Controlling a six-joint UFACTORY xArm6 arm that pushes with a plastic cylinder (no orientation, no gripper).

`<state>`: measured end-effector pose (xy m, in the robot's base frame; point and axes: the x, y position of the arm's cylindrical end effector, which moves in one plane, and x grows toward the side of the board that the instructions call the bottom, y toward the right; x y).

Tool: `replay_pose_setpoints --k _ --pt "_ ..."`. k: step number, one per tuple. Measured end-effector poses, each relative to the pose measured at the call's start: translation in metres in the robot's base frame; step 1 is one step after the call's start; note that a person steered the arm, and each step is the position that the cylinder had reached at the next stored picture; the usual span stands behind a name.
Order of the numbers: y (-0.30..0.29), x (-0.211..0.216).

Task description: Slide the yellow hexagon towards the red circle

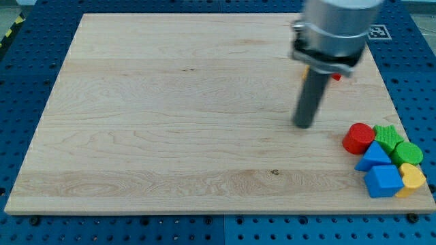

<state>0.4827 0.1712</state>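
Note:
The red circle [358, 138] lies near the board's right edge, at the left of a cluster of blocks. A yellow block [413, 177] sits at the cluster's lower right; its shape is hard to make out. A sliver of another yellow block [307, 70] and a bit of a red block [336, 77] show from behind the arm's body at the upper right, mostly hidden. My tip [303, 125] is moving over the board to the left of the red circle, apart from it, and below the hidden yellow block.
The cluster also holds two green blocks [389, 135] [409, 153], a blue triangle [373, 156] and a blue block [383, 181]. The wooden board [170, 122] lies on a blue perforated table. The cluster is close to the board's right edge.

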Motion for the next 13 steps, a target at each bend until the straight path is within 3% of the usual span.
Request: replay_pose_setpoints --k 1,2,3,4,6,9,12,13 --pt "0.096 -0.002" --pt "0.171 -0.047" --pt "0.174 -0.084" --pt "0.147 -0.132" --pt "0.039 -0.141" --pt "-0.076 -0.046" --pt "-0.154 -0.034" --pt "-0.115 -0.004"
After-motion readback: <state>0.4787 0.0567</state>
